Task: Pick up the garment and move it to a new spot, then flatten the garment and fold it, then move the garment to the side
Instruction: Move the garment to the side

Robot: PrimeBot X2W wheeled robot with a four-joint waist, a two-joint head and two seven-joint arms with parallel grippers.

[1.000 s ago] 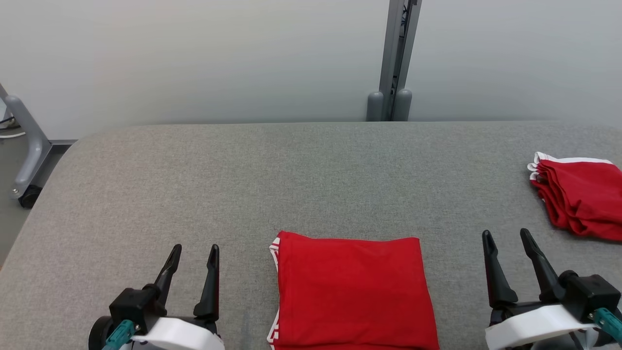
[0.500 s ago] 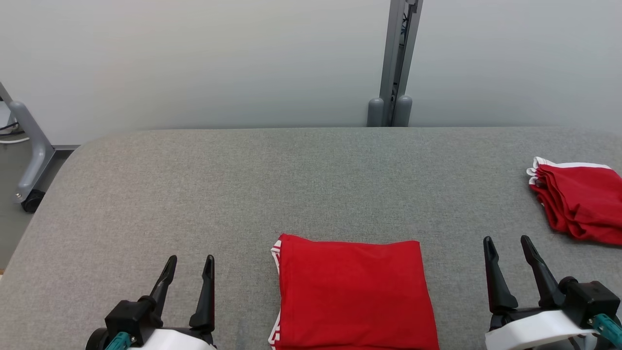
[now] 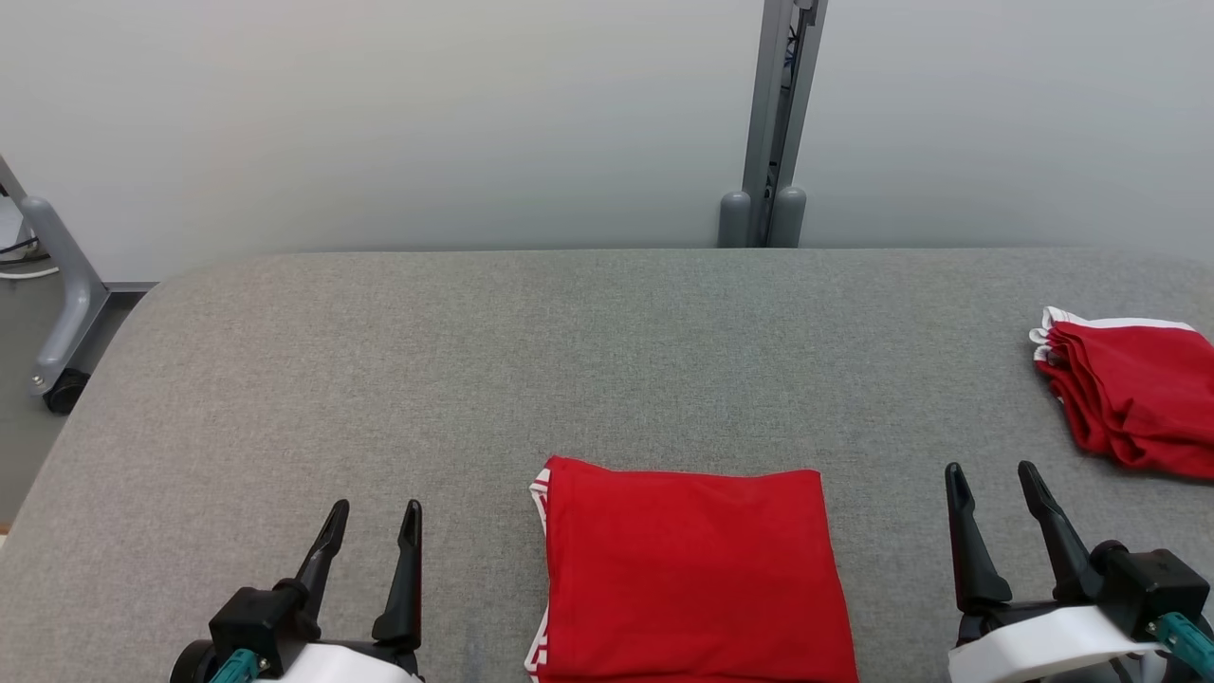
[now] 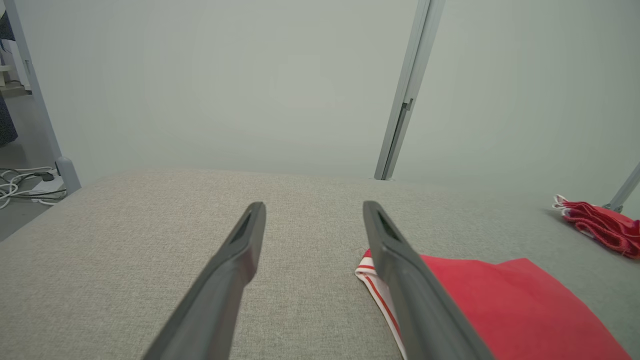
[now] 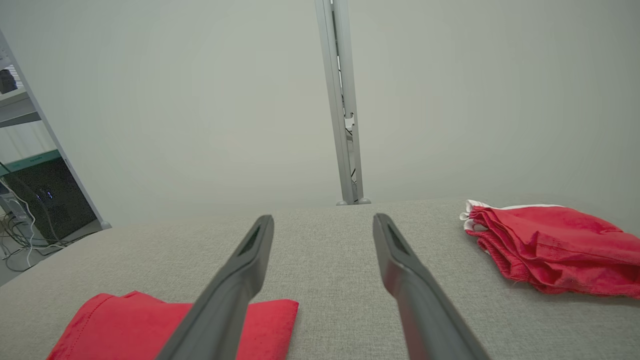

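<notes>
A red garment [image 3: 692,574] with white trim lies folded into a neat rectangle at the near middle of the grey table [image 3: 474,360]. It also shows at the lower right of the left wrist view as the garment [image 4: 500,305], and at the lower left of the right wrist view as the garment [image 5: 130,325]. My left gripper [image 3: 375,517] stands open to the left of it, apart from the cloth. On the other side my right gripper [image 3: 991,479] is open too, with nothing between its fingers. Both hover well above the table.
A pile of more folded red garments [image 3: 1133,394] rests at the table's right edge, seen again as the pile [image 5: 545,252]. A grey post [image 3: 773,123] rises behind the table against a pale wall. A wheeled stand leg [image 3: 57,304] is on the floor at left.
The head view has tilted slightly, shifting the table downward in the picture. My left gripper has drawn back a little toward the near edge. The garment has not moved.
</notes>
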